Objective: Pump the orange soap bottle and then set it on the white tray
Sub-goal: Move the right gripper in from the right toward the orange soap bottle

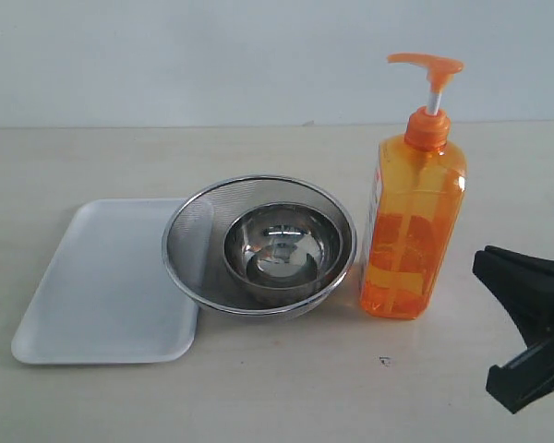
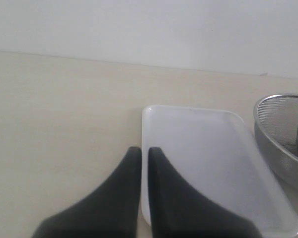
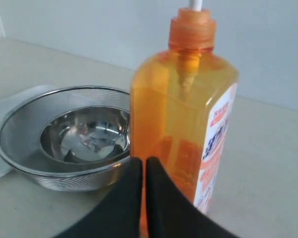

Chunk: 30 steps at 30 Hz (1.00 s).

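The orange soap bottle (image 1: pixel 411 231) stands upright on the table, right of the strainer, its pump head (image 1: pixel 429 66) raised on the white stem. The white tray (image 1: pixel 102 286) lies flat at the left, touching the strainer's side. My right gripper (image 3: pixel 144 161) is shut and empty, well above the table and short of the bottle (image 3: pixel 184 114); its black body (image 1: pixel 528 288) shows at the right edge of the exterior view. My left gripper (image 2: pixel 144 149) is shut with nothing in it, held well above the table, short of the tray (image 2: pixel 213 163). The exterior view does not show it.
A round steel mesh strainer (image 1: pixel 198 249) sits between tray and bottle, with a steel bowl (image 1: pixel 282 249) inside it. The strainer's rim (image 2: pixel 280 134) shows beside the tray in the left wrist view. A pale wall runs behind the table.
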Available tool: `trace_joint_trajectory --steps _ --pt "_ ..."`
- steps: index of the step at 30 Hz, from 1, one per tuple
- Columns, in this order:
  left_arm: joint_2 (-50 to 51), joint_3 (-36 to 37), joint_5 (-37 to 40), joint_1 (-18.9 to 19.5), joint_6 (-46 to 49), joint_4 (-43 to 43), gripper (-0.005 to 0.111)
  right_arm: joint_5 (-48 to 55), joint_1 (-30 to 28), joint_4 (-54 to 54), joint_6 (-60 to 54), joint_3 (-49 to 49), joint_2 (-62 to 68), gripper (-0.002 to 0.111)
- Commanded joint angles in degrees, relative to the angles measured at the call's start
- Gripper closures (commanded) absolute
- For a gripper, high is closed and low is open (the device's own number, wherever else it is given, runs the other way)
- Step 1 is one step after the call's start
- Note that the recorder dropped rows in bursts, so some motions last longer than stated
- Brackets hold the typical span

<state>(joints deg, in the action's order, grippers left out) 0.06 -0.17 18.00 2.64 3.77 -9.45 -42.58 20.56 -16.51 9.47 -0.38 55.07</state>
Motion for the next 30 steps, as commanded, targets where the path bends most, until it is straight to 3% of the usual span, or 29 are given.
trace_joint_trajectory --steps 1,7,18,21,27,30 --pt "-0.1 0.2 -0.1 0.2 -0.3 -0.6 0.102 -3.2 0.1 -1.4 0.4 0.4 0.1 0.108" --pt "-0.1 0.2 -0.1 0.2 -0.3 -0.6 0.102 -4.2 0.1 3.7 0.2 0.4 1.3 0.108" --pt "-0.1 0.2 -0.1 0.2 -0.3 -0.6 0.102 -6.7 0.1 -0.7 4.4 -0.2 9.8 0.105" --pt "-0.1 0.2 -0.1 0.2 -0.3 -0.6 0.102 -5.8 0.1 -3.6 8.8 -2.2 12.3 0.093" --pt "-0.1 0.2 -0.1 0.2 -0.3 -0.6 0.102 -5.1 0.1 -3.8 12.1 -5.2 17.4 0.047" --pt "-0.1 0.2 -0.1 0.2 -0.3 -0.6 0.102 -5.0 0.1 -4.0 13.2 -6.2 19.1 0.039"
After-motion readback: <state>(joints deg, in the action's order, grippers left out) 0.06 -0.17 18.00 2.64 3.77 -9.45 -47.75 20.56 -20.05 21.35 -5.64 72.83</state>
